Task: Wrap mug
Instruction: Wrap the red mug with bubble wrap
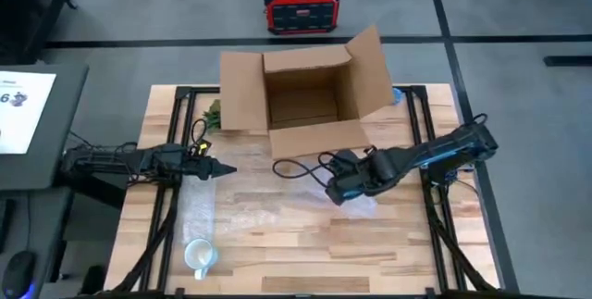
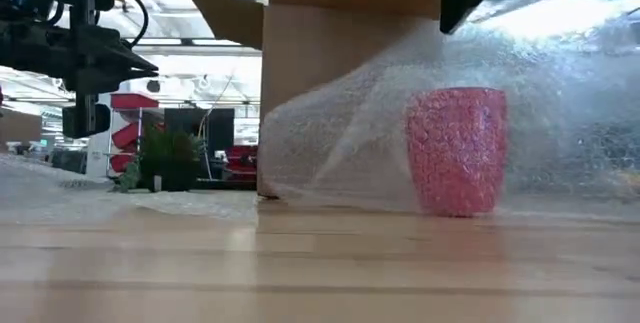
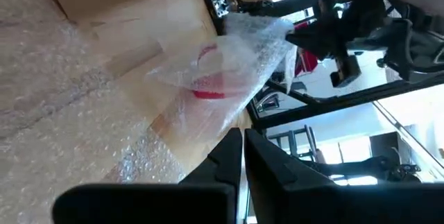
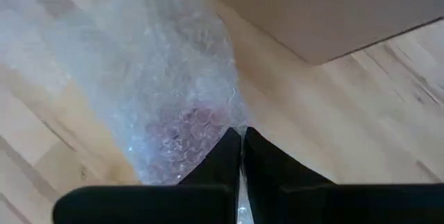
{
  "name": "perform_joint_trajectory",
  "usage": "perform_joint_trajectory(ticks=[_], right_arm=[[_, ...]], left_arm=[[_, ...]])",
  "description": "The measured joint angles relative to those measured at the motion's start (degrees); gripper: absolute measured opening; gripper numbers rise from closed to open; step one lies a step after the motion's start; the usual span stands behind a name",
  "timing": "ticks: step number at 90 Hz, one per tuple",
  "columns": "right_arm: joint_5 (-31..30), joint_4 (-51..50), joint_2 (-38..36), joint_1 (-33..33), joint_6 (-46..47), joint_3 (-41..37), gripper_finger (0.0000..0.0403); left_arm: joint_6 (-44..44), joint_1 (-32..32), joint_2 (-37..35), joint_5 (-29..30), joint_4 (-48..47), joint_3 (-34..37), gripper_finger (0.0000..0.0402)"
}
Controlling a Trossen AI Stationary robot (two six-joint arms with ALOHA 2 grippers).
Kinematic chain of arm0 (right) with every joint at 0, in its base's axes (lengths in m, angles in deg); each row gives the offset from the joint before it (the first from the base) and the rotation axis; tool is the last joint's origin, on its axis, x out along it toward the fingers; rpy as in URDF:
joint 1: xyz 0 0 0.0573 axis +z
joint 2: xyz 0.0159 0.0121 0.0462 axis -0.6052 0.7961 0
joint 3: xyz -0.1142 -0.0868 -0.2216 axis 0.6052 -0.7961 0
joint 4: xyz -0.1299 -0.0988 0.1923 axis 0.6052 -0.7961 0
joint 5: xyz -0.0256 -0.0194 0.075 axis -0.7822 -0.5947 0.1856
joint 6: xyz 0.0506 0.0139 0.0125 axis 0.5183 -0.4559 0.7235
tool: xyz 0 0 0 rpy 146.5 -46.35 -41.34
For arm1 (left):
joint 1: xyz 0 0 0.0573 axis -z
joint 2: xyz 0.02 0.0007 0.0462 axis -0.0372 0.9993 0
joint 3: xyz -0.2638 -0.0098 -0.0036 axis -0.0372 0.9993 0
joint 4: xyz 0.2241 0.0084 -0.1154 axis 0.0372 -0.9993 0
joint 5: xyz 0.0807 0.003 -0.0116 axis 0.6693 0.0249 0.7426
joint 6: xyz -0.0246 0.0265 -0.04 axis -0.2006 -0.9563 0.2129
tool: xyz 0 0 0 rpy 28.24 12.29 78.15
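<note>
A red mug (image 2: pixel 455 151) stands upright on the wooden table, behind a clear bubble-wrap sheet (image 2: pixel 560 83); the left wrist view also shows the mug (image 3: pixel 207 89) under the wrap. In the high view my right arm hides it. My right gripper (image 1: pixel 335 193) is mid-table, shut on the raised wrap (image 4: pixel 173 78) above the mug. The rest of the sheet (image 1: pixel 264 208) lies flat toward the table's left. My left gripper (image 1: pixel 229 170) hovers shut and empty above the table, left of centre, pointing toward the mug. My right gripper pinches a raised part of the bubble wrap (image 4: pixel 239 128) between its two fingertips, coming from the table's right and slanting down. The sheet hangs from the hold like a tent over the red mug, and its lower part (image 2: pixel 300 188) rests on the table.
An open cardboard box (image 1: pixel 305 95) stands at the far centre, one flap reaching down toward the wrap. A white mug (image 1: pixel 199 255) sits near the front left on another strip of wrap. A small green plant (image 1: pixel 211 114) is left of the box.
</note>
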Motion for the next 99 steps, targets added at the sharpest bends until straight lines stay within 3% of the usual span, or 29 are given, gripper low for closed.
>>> perform_joint_trajectory(ticks=[33, 52, 70, 99], right_arm=[[-0.5, -6.4, 0.0, 1.7, 4.2, 0.0, 0.0], [-4.3, -12.6, -2.0, 5.6, 12.9, 0.0, 0.0], [-9.9, -13.0, -3.2, 6.2, 19.0, 0.0, 0.0], [-10.7, -10.3, -2.6, 5.0, 18.2, 0.0, 0.0]], left_arm=[[-0.6, 0.0, 0.0, 0.0, 0.0, 0.0, 0.0], [-0.8, 0.0, 0.0, 0.0, 0.0, 0.0, 0.0], [-1.8, 0.0, 0.0, 0.0, 0.0, 0.0, 0.0], [-2.6, 0.0, 0.0, 0.0, 0.0, 0.0, 0.0]])
